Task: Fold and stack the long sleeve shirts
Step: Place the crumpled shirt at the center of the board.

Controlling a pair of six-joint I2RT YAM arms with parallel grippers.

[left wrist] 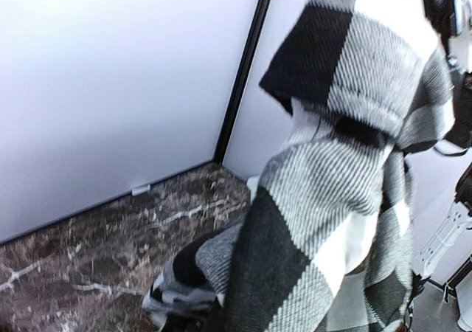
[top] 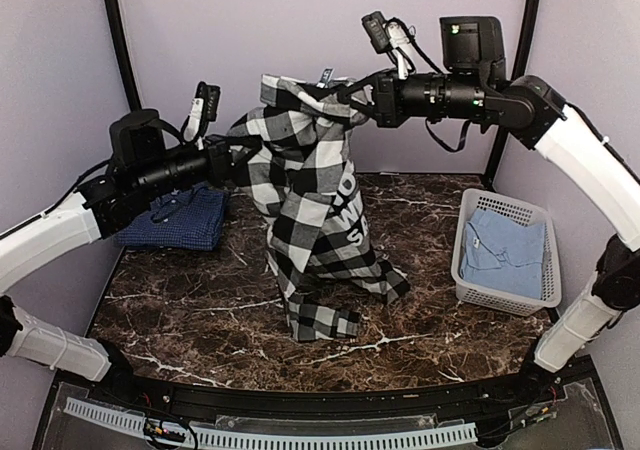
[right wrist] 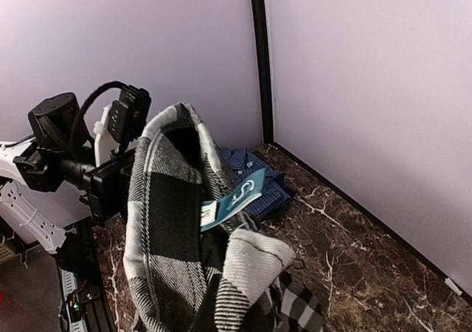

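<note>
The black-and-white checked shirt (top: 305,185) hangs in the air between both arms, its lower end bunched on the dark marble table (top: 420,300). My left gripper (top: 243,156) is shut on its left side; my right gripper (top: 362,102) is shut on its upper right near the collar. The cloth hides both pairs of fingers in the wrist views. The shirt fills part of the left wrist view (left wrist: 346,177) and the right wrist view (right wrist: 169,229), where a teal tag (right wrist: 234,198) hangs from it. The dark blue fine-check shirt (top: 178,217) lies folded at the left, also in the right wrist view (right wrist: 258,181).
A white slotted plastic basket (top: 500,292) with a light blue garment (top: 505,250) stands at the right. Purple walls with black corner posts close in the back and sides. Bare marble lies in front of the hanging shirt.
</note>
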